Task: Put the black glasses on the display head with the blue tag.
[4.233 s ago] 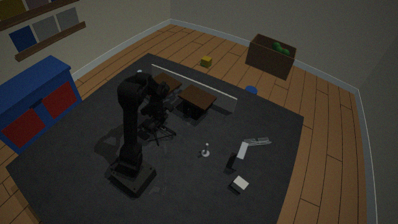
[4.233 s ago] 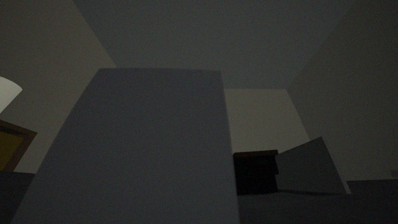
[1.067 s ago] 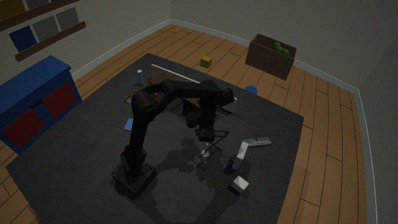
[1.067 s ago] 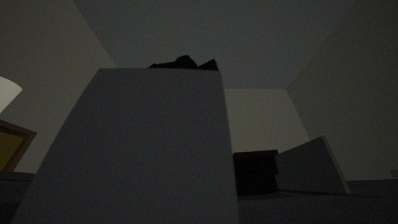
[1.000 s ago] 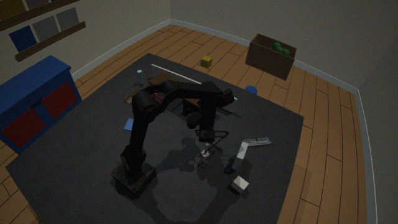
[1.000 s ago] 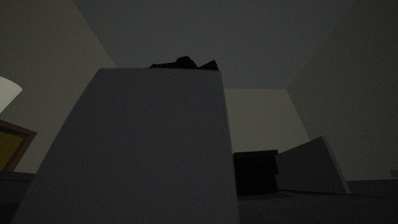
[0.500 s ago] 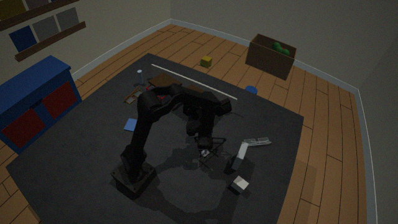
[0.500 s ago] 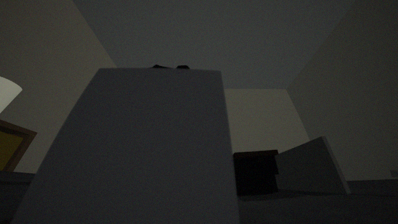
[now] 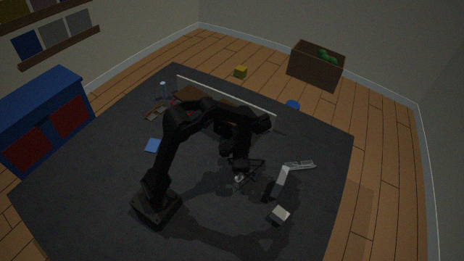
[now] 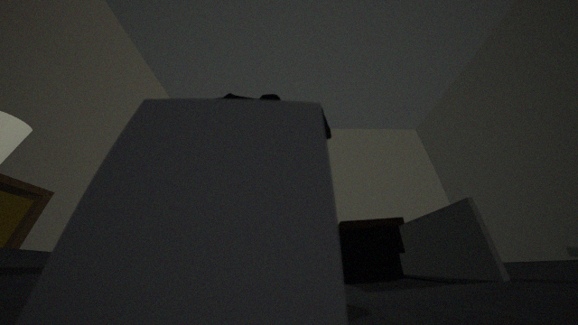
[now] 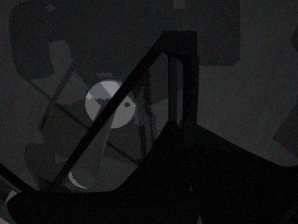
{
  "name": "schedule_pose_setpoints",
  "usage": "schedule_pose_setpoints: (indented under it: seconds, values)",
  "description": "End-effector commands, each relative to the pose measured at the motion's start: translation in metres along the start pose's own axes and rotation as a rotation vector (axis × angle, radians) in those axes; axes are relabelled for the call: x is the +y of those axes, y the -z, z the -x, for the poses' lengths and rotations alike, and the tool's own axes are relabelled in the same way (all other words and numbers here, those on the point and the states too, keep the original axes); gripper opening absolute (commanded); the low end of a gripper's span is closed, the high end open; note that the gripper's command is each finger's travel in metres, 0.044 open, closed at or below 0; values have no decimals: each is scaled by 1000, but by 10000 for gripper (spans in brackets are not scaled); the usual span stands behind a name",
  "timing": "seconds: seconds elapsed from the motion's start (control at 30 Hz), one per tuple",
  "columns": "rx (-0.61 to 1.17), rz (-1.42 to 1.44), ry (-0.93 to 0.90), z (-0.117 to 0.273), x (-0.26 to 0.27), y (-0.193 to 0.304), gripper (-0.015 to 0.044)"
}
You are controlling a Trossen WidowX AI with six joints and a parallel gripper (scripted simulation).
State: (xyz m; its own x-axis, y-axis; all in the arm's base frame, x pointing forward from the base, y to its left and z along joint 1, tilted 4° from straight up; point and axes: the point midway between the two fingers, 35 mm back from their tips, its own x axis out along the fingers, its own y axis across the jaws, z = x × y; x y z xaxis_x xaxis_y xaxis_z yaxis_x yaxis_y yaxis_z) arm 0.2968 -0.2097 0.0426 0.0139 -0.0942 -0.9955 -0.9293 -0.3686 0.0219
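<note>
My gripper (image 9: 241, 168) (image 11: 177, 128) points down and is shut on the black glasses (image 9: 262, 162) (image 11: 117, 100). Their thin frame spreads out from the fingers, mostly to the right in the top view. A small pale stand with a round base (image 9: 238, 177) (image 11: 110, 117) is close below the glasses in both views; its post leans toward the lower left in the wrist view. I cannot tell whether the glasses touch it. No blue tag is readable, so I cannot tell which head is which. In the exterior view a grey panel (image 10: 203, 203) hides the gripper and glasses.
A slanted white block (image 9: 282, 179) and a white cube (image 9: 280, 214) stand right of the gripper, with clear glasses (image 9: 301, 165) behind. Brown glasses (image 9: 151, 115), a blue sheet (image 9: 153, 145), a pale cylinder (image 9: 163, 90) and a brown board (image 9: 191, 93) lie left and behind. A low white wall (image 9: 228, 96) runs at the back.
</note>
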Motion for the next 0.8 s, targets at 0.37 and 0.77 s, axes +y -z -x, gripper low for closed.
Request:
schedule_pose_setpoints:
  seconds: [0.37,0.77]
  values:
    - [-1,-2,2,0,-6,5,0]
    - [0,-2,2,0,-10,9,0]
